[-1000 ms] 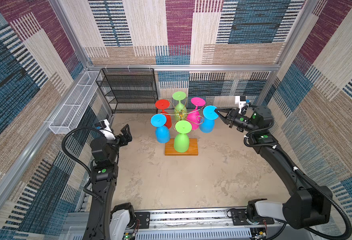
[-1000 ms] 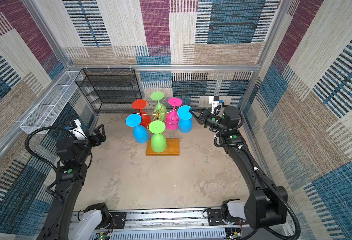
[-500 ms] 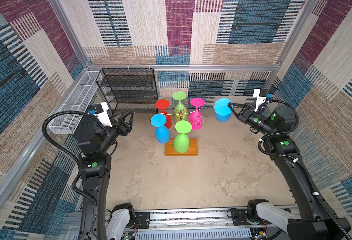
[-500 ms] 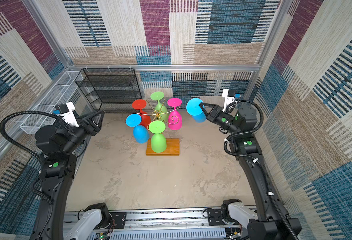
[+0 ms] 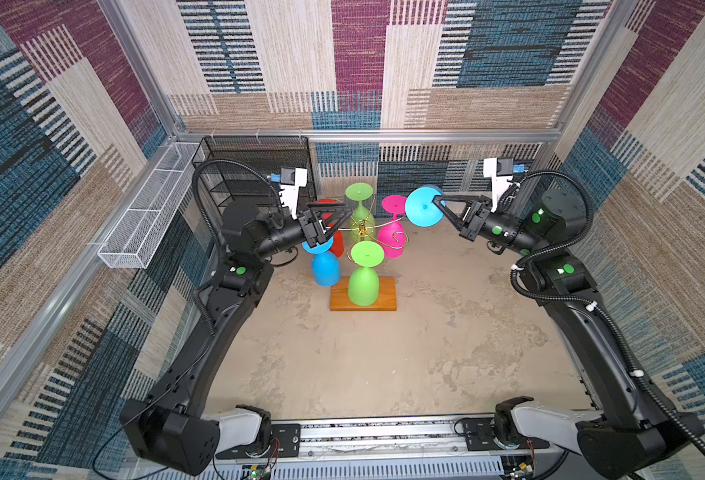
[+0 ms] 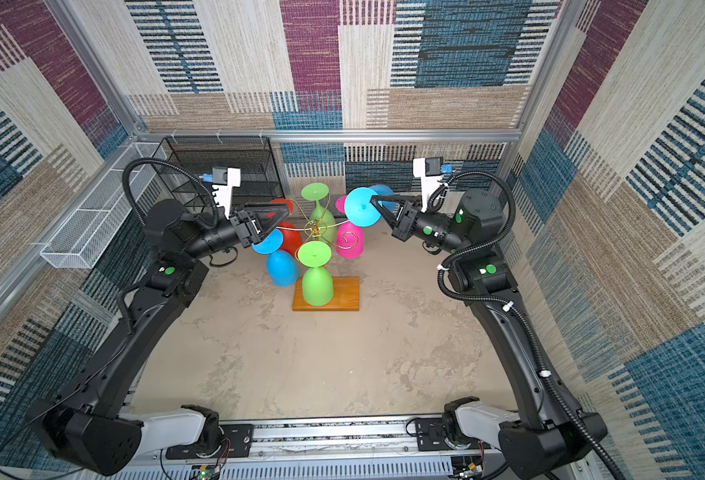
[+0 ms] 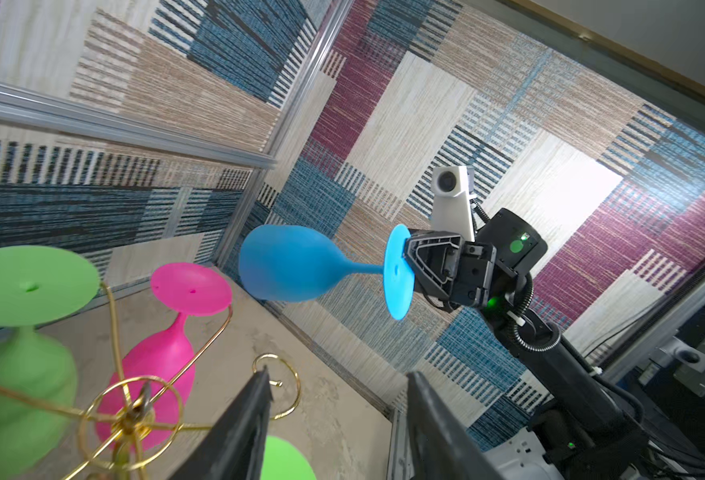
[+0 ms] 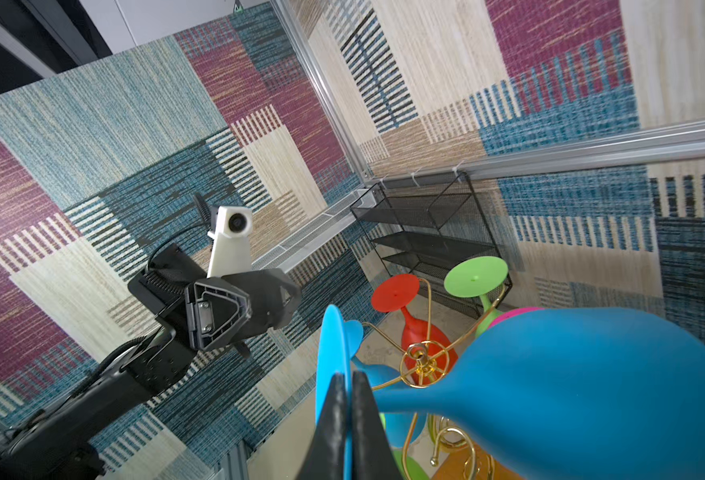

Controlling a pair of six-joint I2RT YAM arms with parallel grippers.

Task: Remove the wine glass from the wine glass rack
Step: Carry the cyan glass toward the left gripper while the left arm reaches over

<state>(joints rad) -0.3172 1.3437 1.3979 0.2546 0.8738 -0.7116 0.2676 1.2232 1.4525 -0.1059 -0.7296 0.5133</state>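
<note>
The right tool point(image 5: 434, 202) pinches the round foot of a sky-blue wine glass point(image 7: 288, 268), jaws almost together on the thin disc. The glass lies sideways in the air, bowl pointing away from the tool's tips. It hangs clear of the gold wire wine glass rack with its orange-brown wooden base point(image 5: 386, 293), which stands just beyond and below those tips on the mottled beige worktop point(image 5: 384, 365). The left tool point(image 5: 346, 210), half-open and empty, hovers at the rack's opposite side beside a red wine glass point(image 8: 394, 293). The lift-off looks done; 5 glasses hang on the rack, and setting the freed 1 down appears left.
</note>
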